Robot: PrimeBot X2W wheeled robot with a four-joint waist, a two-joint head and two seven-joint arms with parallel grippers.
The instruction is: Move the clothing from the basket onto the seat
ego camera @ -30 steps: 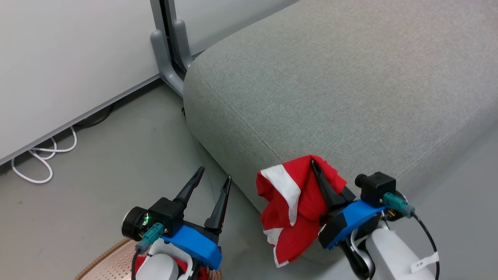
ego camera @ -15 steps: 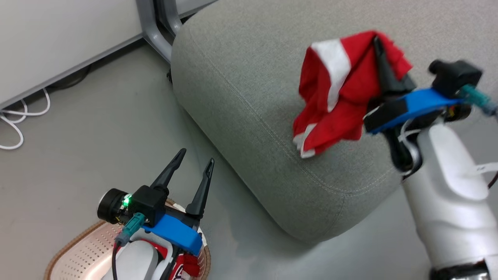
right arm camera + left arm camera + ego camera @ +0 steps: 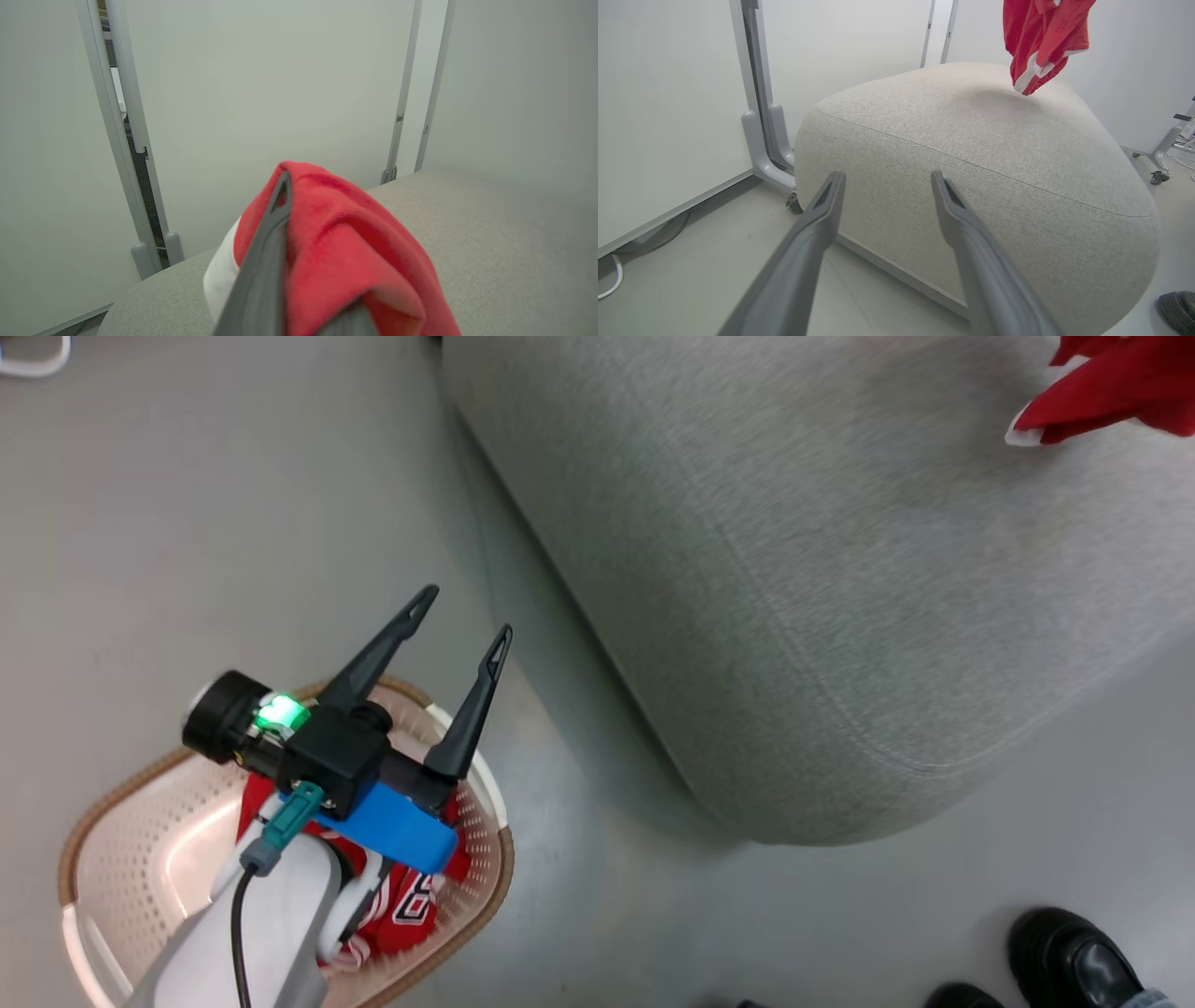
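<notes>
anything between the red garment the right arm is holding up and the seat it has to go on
Nothing visible. The red garment hangs over the seat, with only grey cushion fabric beneath it. The other garment lies off to the side in the basket.

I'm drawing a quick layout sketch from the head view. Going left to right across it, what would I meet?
Basket → seat → hanging red garment. Left out: the left hand, which overlaps the basket, and the shoe, which lies below the garment.
</notes>
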